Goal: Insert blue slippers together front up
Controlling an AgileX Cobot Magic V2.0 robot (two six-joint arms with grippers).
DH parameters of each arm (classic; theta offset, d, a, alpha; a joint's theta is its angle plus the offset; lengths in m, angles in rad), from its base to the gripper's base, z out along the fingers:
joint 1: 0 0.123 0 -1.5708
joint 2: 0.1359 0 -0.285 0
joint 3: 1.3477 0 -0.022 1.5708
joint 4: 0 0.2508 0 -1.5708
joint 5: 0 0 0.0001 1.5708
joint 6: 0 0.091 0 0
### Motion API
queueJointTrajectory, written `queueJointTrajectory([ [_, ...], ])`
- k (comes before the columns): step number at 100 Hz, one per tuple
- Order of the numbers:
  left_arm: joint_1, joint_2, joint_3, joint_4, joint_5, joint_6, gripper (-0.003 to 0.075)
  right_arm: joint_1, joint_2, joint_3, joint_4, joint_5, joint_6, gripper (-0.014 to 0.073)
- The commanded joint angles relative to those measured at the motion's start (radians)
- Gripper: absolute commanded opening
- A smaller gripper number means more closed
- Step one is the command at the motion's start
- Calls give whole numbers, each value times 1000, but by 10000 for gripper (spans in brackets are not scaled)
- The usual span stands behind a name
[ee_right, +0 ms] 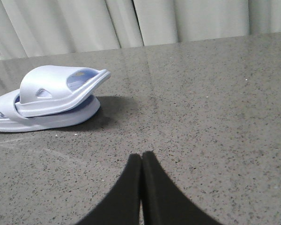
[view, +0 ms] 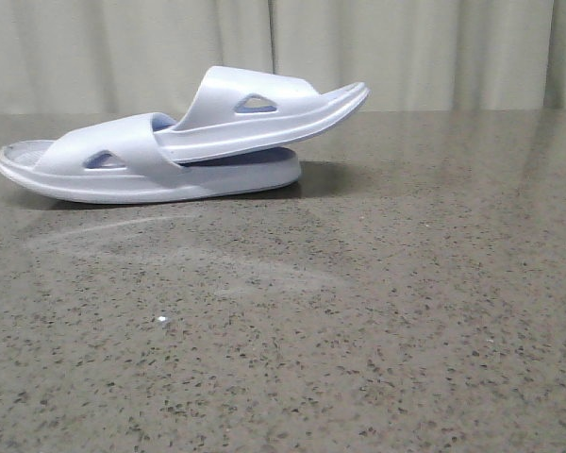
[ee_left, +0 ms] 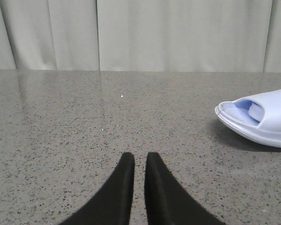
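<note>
The two blue slippers lie nested at the table's back left in the front view. The lower slipper (view: pixel 151 184) lies flat. The upper slipper (view: pixel 264 113) has one end tucked under the lower one's strap, and its other end tilts up to the right. Both show in the right wrist view, upper (ee_right: pixel 61 89) on lower (ee_right: pixel 37 123). One slipper end (ee_left: pixel 267 117) shows in the left wrist view. My left gripper (ee_left: pixel 139 157) is empty, its fingers a sliver apart, well clear of the slippers. My right gripper (ee_right: pixel 141 155) is shut and empty, away from them.
The speckled grey stone table (view: pixel 358 330) stretches in front of and to the right of the slippers. A pale curtain (view: pixel 406 47) hangs behind the table's far edge. Neither arm shows in the front view.
</note>
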Motion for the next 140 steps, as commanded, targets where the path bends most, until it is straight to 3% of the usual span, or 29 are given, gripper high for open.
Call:
queueJointTrajectory([
  [1, 4, -31, 8, -9, -71, -10, 15, -2, 4, -29, 26, -21, -10, -89],
  [22, 4, -31, 8, -9, -71, -10, 15, -2, 4, -29, 24, -82, -10, -89],
  [29, 4, -31, 8, -9, -71, -10, 15, -2, 4, -29, -56, -110, 45, -89],
  [36, 4, -31, 8, -9, -71, -10, 15, -4, 4, -31, -289, -141, 280, -89],
  [48, 4, -31, 8, -9, -71, -10, 15, -4, 4, -24, -817, -184, 832, -89],
  [53, 4, -31, 8, -9, -71, -10, 15, -4, 1, -9, -994, -219, 979, -89],
  [63, 4, -31, 8, -9, -71, -10, 15, -4, -19, 48, -1168, -298, 1125, -89],
  [85, 4, -31, 8, -9, -71, -10, 15, -4, -162, 207, -1211, -332, 1140, -89],
  [108, 4, -31, 8, -9, -71, -10, 15, -5, -409, 272, -1246, -231, 1140, -89],
  [140, 4, -29, 8, -11, -71, -10, 15, -14, -401, 272, -1253, -216, 1140, -89],
])
